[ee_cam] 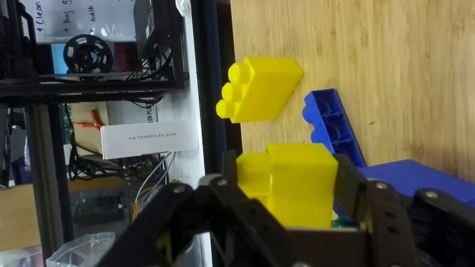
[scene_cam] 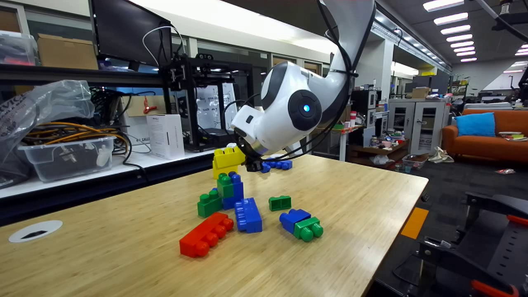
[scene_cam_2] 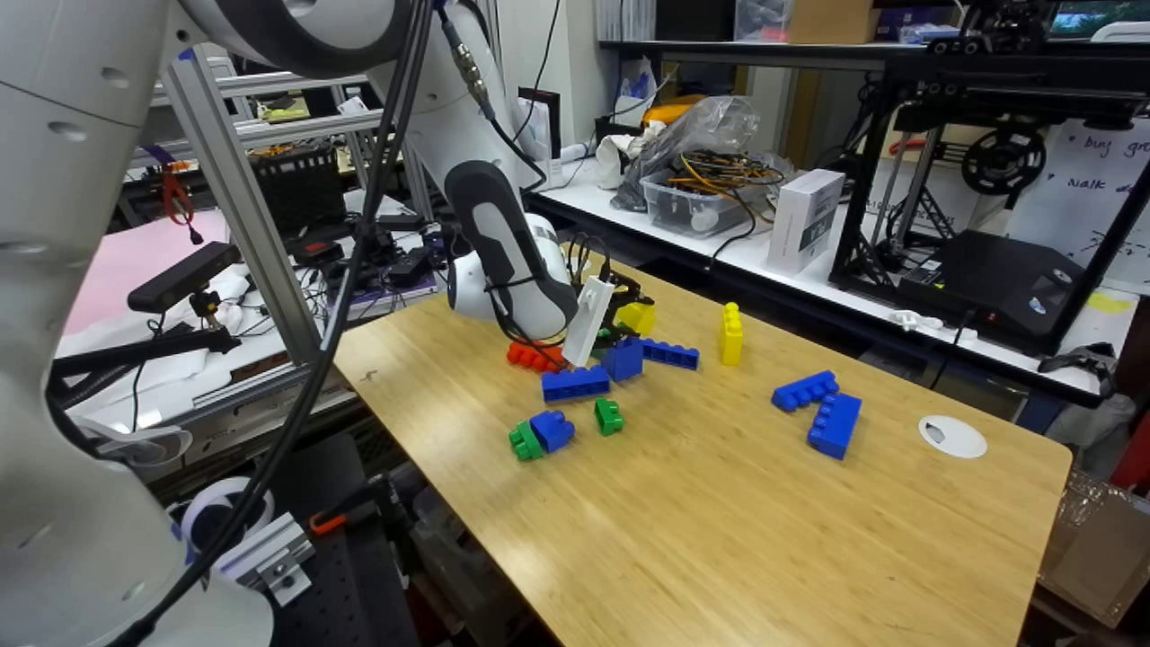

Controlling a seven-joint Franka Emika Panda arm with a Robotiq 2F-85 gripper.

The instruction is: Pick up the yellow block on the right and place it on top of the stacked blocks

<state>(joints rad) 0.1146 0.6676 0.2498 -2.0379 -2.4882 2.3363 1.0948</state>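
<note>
The jaws were clamped on the yellow block (scene_cam: 230,156); in an exterior view it jutted left of them, studs up, long axis nearly level. Lower down, the stacked blocks (scene_cam: 229,189) stood on the surface (scene_cam: 350,185).

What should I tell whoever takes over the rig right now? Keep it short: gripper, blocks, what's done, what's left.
Gripper: closed on the yellow block, holding it clear of the table.
Stacked blocks: green and blue, standing on the table; the yellow block is not on them yet. A second yellow block stands loose nearby.
Done: yellow block picked up.
Left: probably line it up over the stacked blocks, lower, press on, release. Exact alignment isn't clear from these views, so check first.
</note>
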